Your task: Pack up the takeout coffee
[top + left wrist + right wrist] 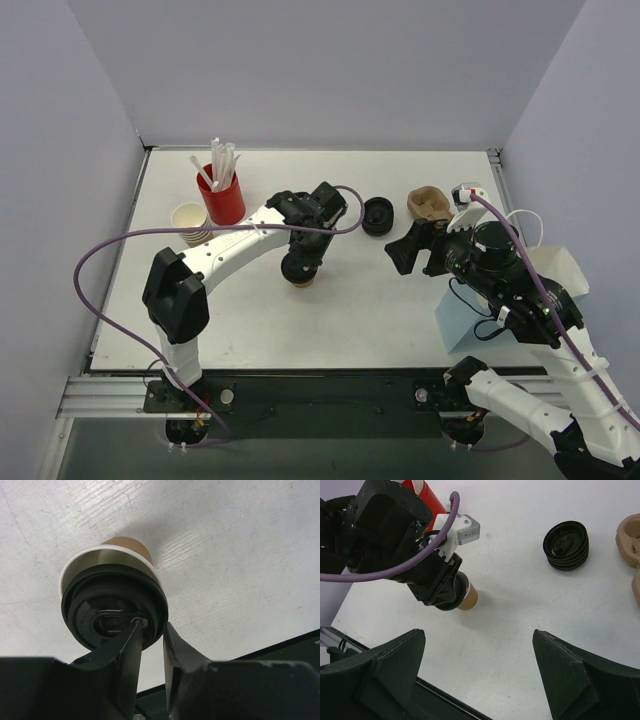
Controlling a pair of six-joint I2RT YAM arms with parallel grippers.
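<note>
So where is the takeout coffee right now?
In the top view, the takeout coffee stands mid-table under the left gripper, with the stack of loose lids to its right.

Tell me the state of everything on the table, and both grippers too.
Coffee: upright on the table, lidded.
Left gripper: shut on the coffee's lid rim.
Right gripper: open, empty.
Black lids: stacked, no cup under them.
Cream cups: nested, lidless.
Red cup: upright, holding straws.
Carrier: looks empty.
</note>
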